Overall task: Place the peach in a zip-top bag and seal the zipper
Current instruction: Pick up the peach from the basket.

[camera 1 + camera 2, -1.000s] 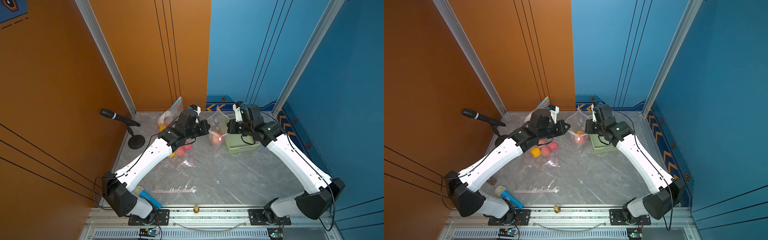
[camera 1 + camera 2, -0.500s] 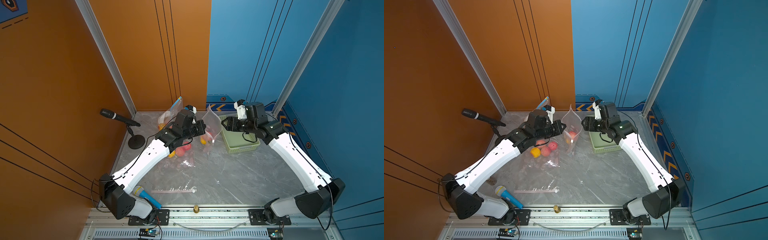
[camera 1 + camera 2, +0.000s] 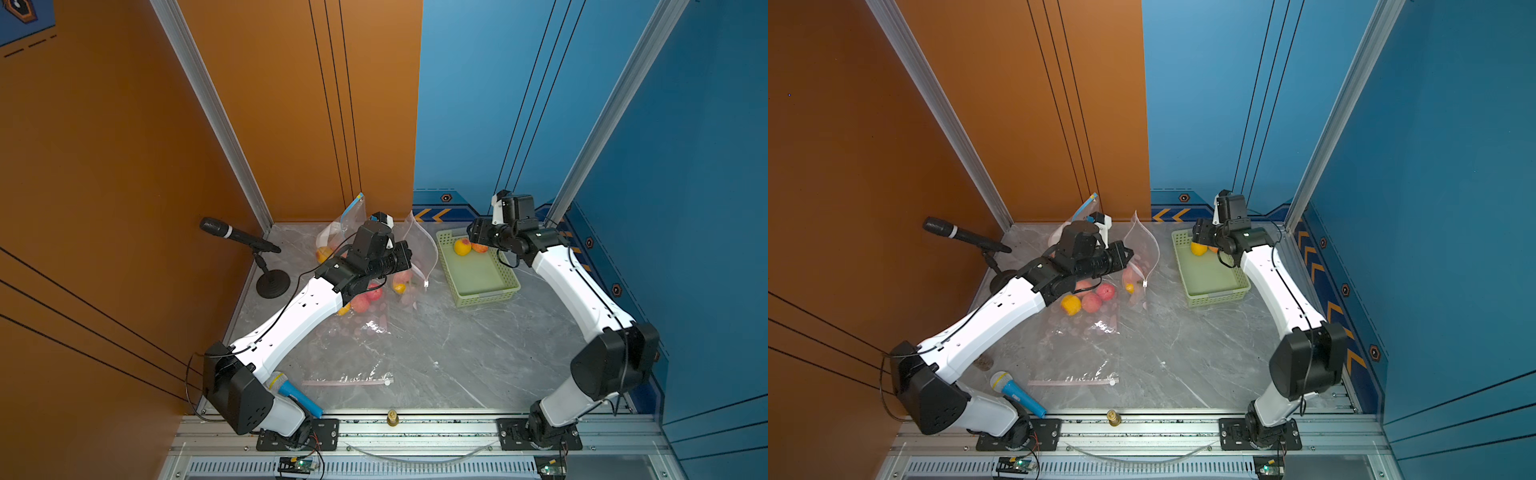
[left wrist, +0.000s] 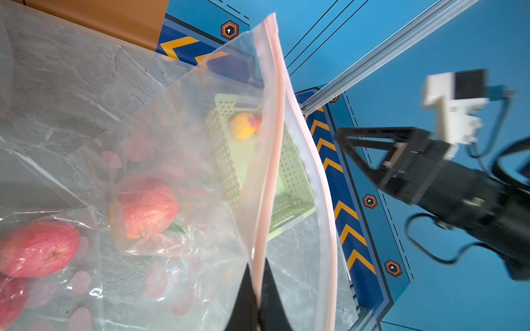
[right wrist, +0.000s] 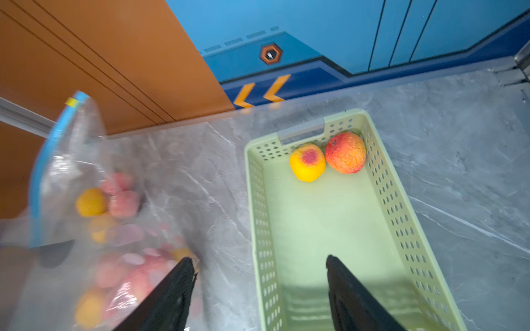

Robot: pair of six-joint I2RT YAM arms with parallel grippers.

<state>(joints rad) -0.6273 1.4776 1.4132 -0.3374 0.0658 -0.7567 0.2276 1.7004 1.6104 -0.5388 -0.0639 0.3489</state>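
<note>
My released right pincer [image 5: 257,258] hangs over the basket [image 5: 387,195], a peach [image 5: 307,162] dead ahead at its far end; left pincer [image 4: 256,266] grips the bag [image 4: 269,129] rim.

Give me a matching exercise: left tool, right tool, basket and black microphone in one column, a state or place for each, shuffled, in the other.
Column 1
1. left tool
2. right tool
3. basket
4. black microphone

Column 2
A. holds two peaches
B. open and empty, over the basket
C. on a round stand
D. shut on the zipper edge of the bag

Pairs: 1-D, 2-B, 3-A, 4-C
</note>
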